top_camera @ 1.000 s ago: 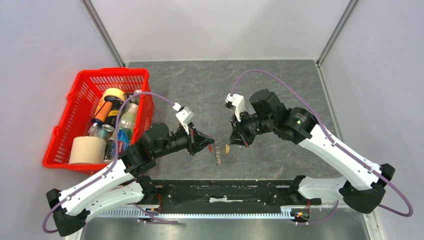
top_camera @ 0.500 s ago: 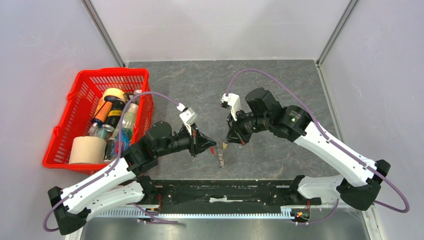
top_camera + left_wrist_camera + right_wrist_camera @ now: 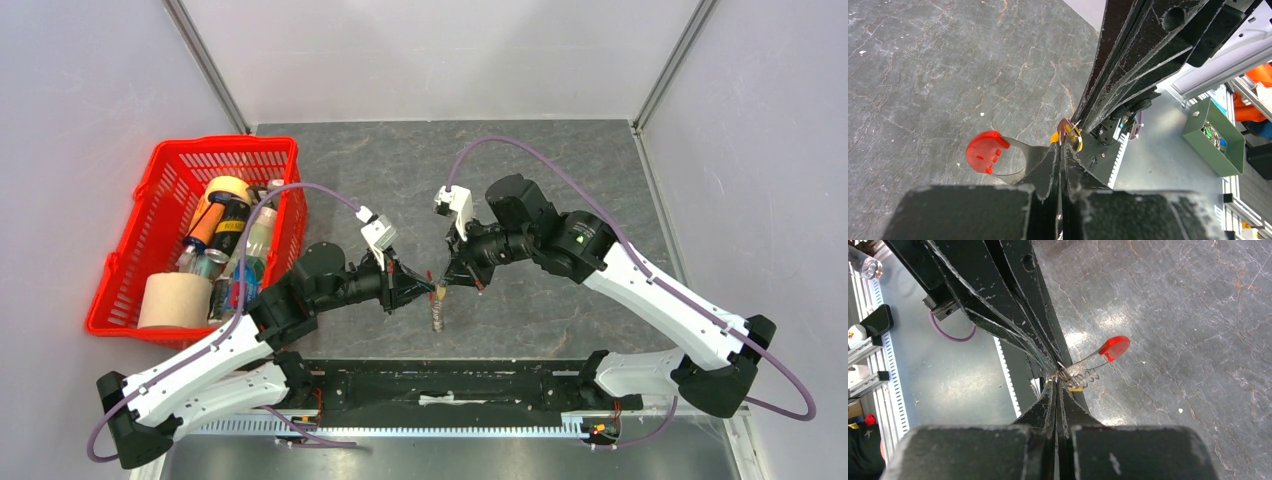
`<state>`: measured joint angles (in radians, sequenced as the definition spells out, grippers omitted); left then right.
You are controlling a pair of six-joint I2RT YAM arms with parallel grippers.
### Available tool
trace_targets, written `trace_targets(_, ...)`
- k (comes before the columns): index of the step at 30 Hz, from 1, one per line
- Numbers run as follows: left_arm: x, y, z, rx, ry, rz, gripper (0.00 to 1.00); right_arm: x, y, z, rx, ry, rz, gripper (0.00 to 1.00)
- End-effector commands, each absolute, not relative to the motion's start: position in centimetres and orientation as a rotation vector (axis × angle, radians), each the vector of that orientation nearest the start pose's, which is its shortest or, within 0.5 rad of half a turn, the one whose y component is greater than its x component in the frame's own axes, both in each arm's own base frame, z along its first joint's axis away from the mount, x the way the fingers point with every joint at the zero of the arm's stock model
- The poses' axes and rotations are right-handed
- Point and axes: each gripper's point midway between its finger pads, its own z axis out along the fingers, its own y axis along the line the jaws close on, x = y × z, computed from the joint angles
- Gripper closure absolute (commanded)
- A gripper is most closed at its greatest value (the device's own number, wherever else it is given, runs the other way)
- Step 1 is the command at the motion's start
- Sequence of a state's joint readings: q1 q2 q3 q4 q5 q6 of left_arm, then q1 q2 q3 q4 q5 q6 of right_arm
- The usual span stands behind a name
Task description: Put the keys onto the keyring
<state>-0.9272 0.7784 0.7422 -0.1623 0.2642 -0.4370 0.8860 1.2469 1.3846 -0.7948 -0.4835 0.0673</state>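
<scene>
My left gripper [image 3: 427, 291] is shut on the keyring [image 3: 982, 151], whose red end sticks out beside its fingers. The ring's red end also shows in the right wrist view [image 3: 1114, 346]. A silvery coiled spring hangs below the ring, and it shows as a spiral in the right wrist view [image 3: 1083, 374]. My right gripper [image 3: 446, 288] is shut on the yellow-ended key [image 3: 440, 292]. It holds the key tip to tip against my left gripper [image 3: 1064, 144]. The key shows there as a yellow bit [image 3: 1077, 142]. My right gripper's tips [image 3: 1057, 382] touch the ring wire.
A red plastic basket [image 3: 165, 170] with bottles, cans and a paper roll stands at the left. A black rail [image 3: 440, 385] runs along the near edge. Both grippers hover above the grey stone table [image 3: 560, 170], near its front middle.
My right gripper has moved left with the yellow-ended key until its tips meet my left gripper's. The left gripper has shifted slightly, with the coiled spring swinging under it.
</scene>
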Motion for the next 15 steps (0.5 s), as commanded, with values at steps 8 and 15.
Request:
trace_targets(8, 12.96, -28.72, 30.84, 0.684, 1.662, -1.255, 0.98, 14.21, 31.51, 29.64, -1.178, 1.963, 1.078, 1.00)
trace_targets(15, 12.80, -28.53, 31.40, 0.677, 1.639, -1.263, 0.98, 13.95, 31.47, 29.27, -1.176, 1.976, 1.088, 1.00)
